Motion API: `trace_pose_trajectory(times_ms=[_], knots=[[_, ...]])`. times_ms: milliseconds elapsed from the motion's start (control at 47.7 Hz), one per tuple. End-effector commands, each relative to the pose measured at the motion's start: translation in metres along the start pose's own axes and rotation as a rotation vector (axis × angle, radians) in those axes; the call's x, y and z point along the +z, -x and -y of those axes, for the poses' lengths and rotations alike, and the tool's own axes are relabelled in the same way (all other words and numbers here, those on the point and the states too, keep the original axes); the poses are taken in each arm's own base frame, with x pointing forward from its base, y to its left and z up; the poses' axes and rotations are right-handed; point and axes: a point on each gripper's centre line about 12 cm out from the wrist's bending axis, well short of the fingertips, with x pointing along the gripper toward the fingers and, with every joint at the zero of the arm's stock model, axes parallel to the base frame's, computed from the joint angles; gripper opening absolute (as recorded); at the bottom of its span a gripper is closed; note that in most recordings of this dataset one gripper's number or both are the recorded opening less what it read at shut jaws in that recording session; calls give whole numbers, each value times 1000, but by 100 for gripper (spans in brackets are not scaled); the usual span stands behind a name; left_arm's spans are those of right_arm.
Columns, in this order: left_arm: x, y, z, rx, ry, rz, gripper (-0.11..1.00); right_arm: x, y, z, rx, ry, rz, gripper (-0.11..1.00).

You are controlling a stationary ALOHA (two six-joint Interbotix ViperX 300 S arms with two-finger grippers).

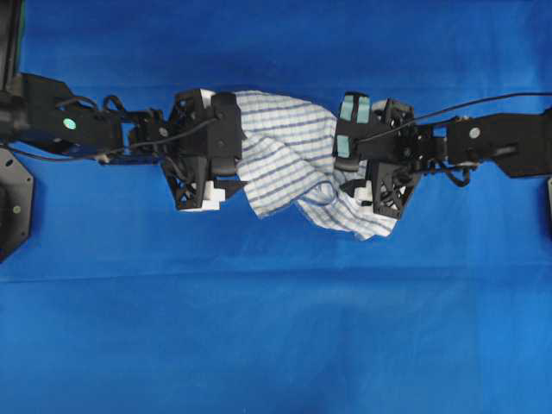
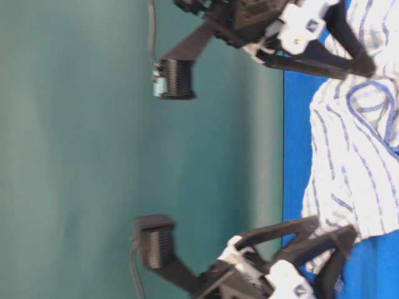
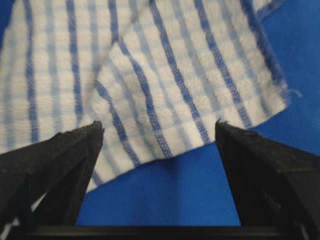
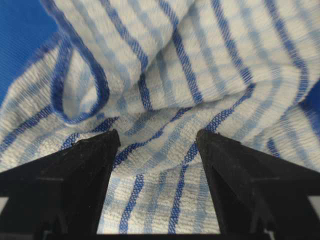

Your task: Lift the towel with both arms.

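The towel (image 1: 289,159), white with blue and grey checks, lies crumpled on the blue tablecloth (image 1: 276,328) between the two arms. My left gripper (image 1: 231,166) is at its left edge. In the left wrist view that gripper (image 3: 159,127) stands open, the towel's edge (image 3: 150,75) reaching in between its fingertips with bare cloth (image 3: 165,195) below. My right gripper (image 1: 352,168), on the arm with teal patches, is over the towel's right side. In the right wrist view it (image 4: 156,134) stands open, with folds of towel (image 4: 175,65) filling the gap between its fingers.
The blue tablecloth covers the whole table. In the table-level view, which is turned on its side, both grippers reach onto the towel (image 2: 355,168) in front of a plain green wall (image 2: 93,149).
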Motion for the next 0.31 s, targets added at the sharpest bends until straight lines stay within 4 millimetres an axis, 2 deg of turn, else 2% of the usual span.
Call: trace_pose_trajectory(times_ms=[0, 293], knots=[[7, -2, -2, 7, 3, 25, 88, 10, 1, 0, 5, -6, 36, 66], [9, -3, -2, 8, -1, 31, 87, 9, 0, 0, 5, -9, 33, 64]])
